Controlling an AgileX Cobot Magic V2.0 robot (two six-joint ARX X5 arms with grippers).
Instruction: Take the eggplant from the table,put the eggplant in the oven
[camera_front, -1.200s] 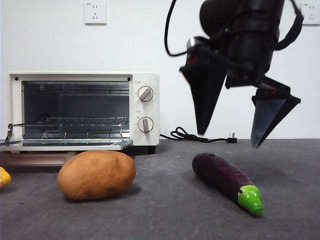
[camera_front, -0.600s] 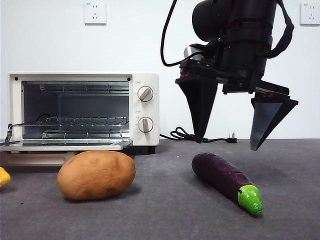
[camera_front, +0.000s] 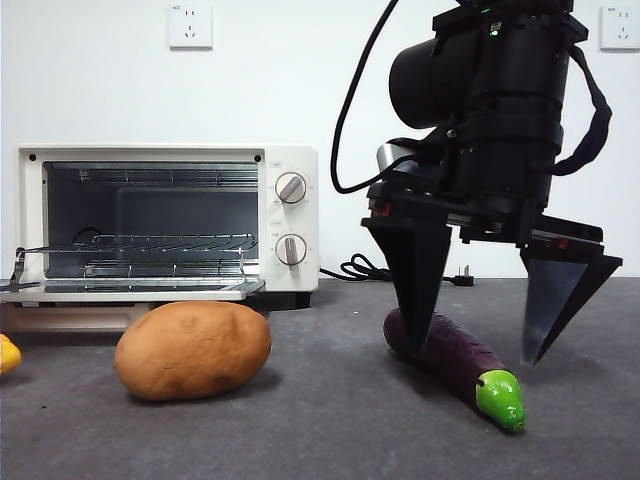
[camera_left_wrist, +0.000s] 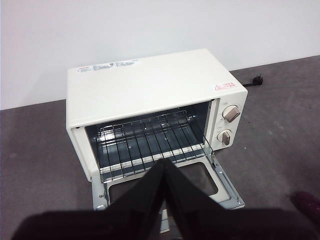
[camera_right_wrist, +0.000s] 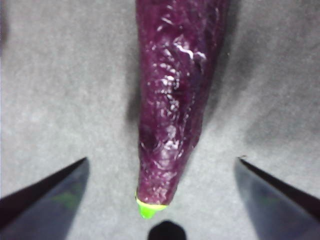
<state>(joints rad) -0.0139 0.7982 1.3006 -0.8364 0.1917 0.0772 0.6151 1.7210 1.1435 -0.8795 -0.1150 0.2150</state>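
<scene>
At the far left edge we see a sliver of a yellow object (camera_front: 7, 353), then the cream-white toaster oven (camera_front: 290, 215) with its glass door dropped open and wire rack (camera_front: 140, 245) bare; a red-edged warning sticker (camera_left_wrist: 226, 86) sits on its top, the print too small to read. In front of the oven lies the rounded brown potato (camera_front: 193, 349). Right of the oven, on the dark grey felt table (camera_front: 330, 430), lies the long purple eggplant (camera_front: 450, 355) with green stem cap. Since a second ago the right gripper (camera_front: 478, 350) has dropped from above it and now straddles it, jaws spread wide, gripping nothing. The left gripper (camera_left_wrist: 165, 167) hangs before the oven, jaws pressed together.
</scene>
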